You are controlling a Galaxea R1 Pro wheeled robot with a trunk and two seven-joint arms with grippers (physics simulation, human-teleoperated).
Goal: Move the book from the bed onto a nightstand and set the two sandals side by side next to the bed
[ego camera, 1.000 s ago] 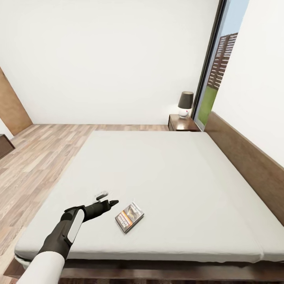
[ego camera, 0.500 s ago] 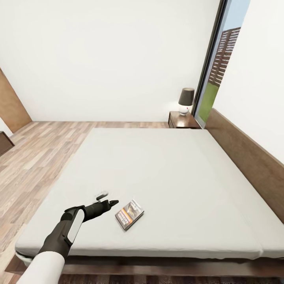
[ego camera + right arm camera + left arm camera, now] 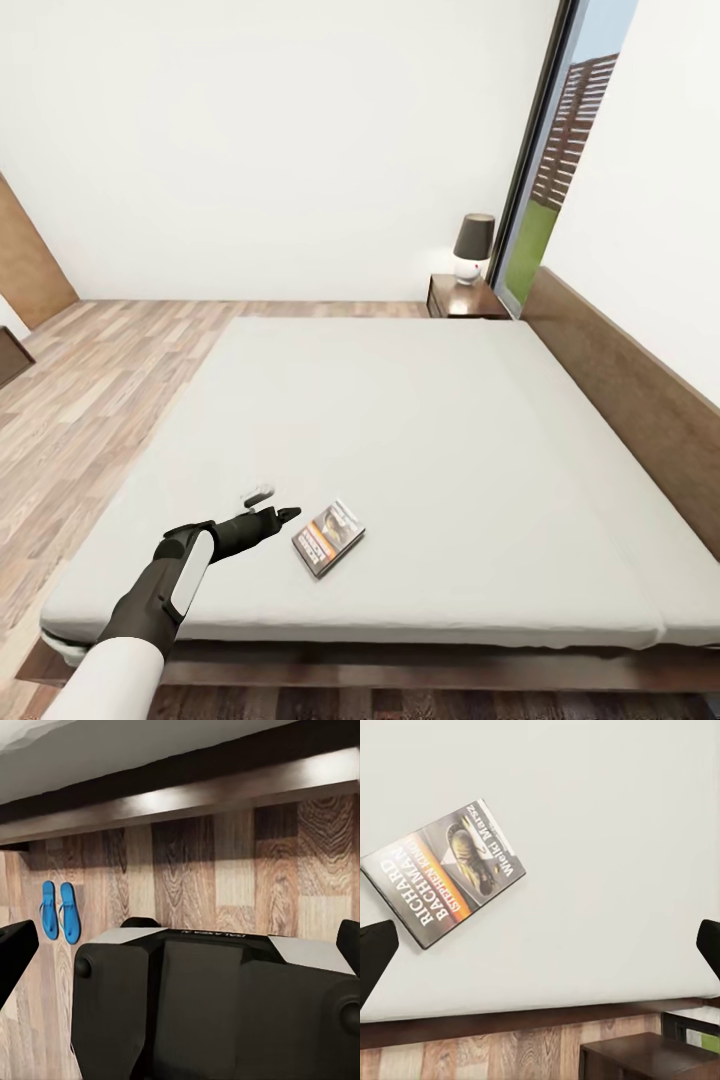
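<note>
my left hand [image 3: 268,505]: out over the near part of the bed, just left of the book, clear of it. Fingers spread wide in the left wrist view, one dark tip [image 3: 375,956] at each frame edge, nothing between them; released.
my right hand [image 3: 180,960]: aimed down at the floor by the bed frame. Tips cut off at both frame edges, wide apart, gripping nothing; released. Dark robot body blocks the lower part of that view.
book [image 3: 328,538]: 1. Flat on the mattress near the side edge, cover up, turned at an angle. "Richard Bachman" legible in the left wrist view [image 3: 444,872]; smaller lettering hard to read.
bed [image 3: 400,420]: 1. Pale mattress, dark frame; headboard along the right, cut off by the frame edge.
sandals [image 3: 60,911]: 2, blue, side by side and touching or nearly so, on the plank floor beside the bed frame. Small; strap detail unclear.
nightstands [image 3: 466,297]: 2, one at the far corner of the bed, partly hidden behind the mattress, the other on the near side.
lamp [image 3: 472,246]: 1 on the far nightstand, dark shade, pale base.
window [image 3: 555,150]: tall, dark frame, top cut off.
</note>
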